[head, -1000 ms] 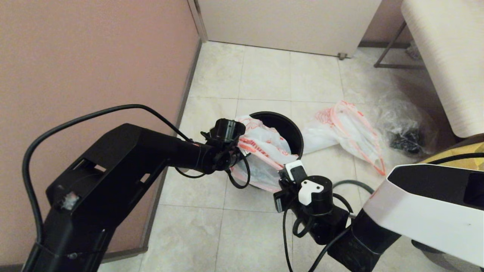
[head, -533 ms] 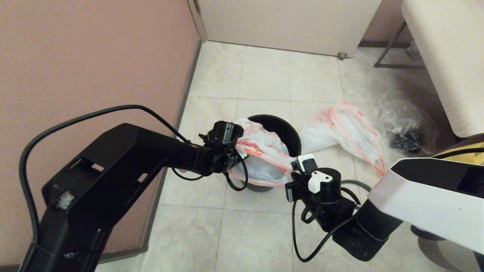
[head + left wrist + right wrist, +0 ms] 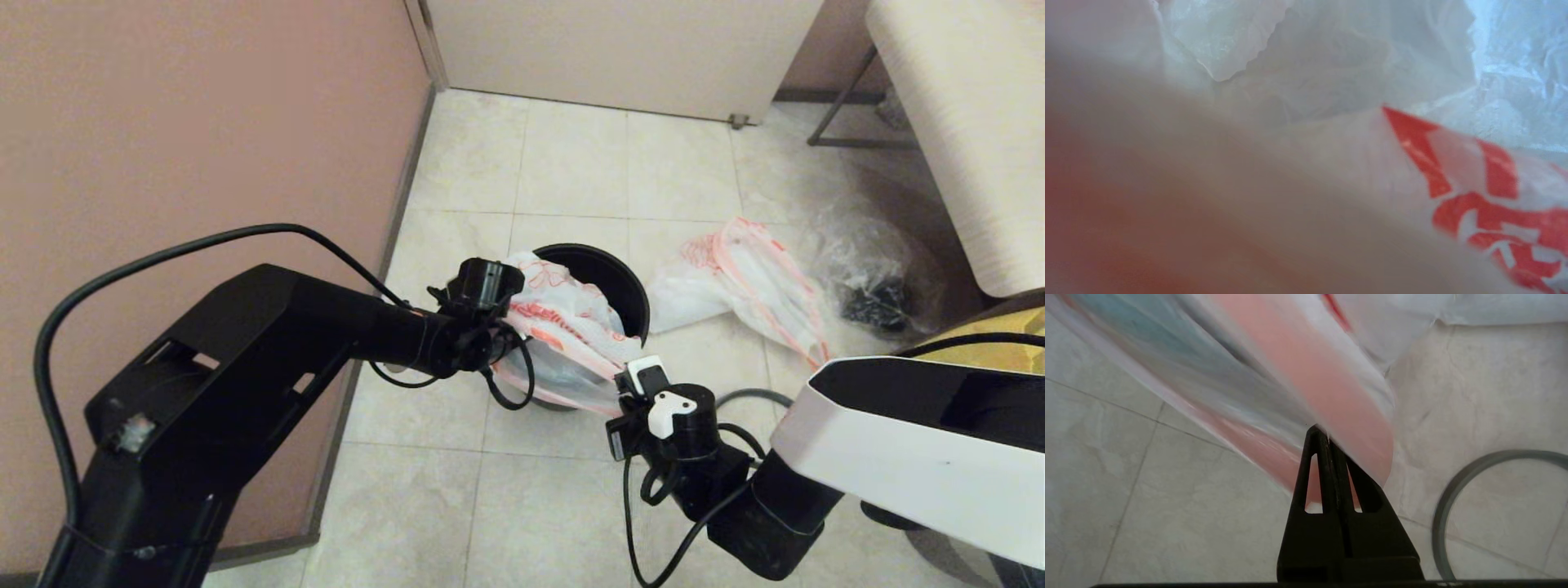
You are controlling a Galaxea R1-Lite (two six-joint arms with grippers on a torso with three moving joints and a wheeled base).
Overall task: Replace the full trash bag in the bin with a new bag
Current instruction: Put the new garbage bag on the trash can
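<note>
1. Right gripper [image 3: 1323,435] sits at the near edge of the bin [image 3: 624,282], on the robot's side of it; fingers pressed together, pinching the orange edge of the new bag [image 3: 571,327].
2. Left gripper [image 3: 510,327] is at the bin's left side, buried in the bag plastic. Left wrist view is filled with white film and orange-red lettering [image 3: 1490,212]; cannot tell whether its fingers are apart or together.
3. New bag stretches between the two grippers, draped over the bin's near-left rim and covering most of the opening; the far-right part of the black rim is bare.
4. Full trash bag [image 3: 747,282] lies on the floor tiles [image 3: 571,155], beyond the right gripper and to its right, just beside the bin.
5. Grey hoop [image 3: 1457,498] lies flat on the floor close to the right gripper's fingertips, off the bin; part of it also shows in the head view [image 3: 747,395] by the right wrist.
6. Clear crinkled bag [image 3: 873,278] with black contents lies further right, past the full trash bag.
</note>
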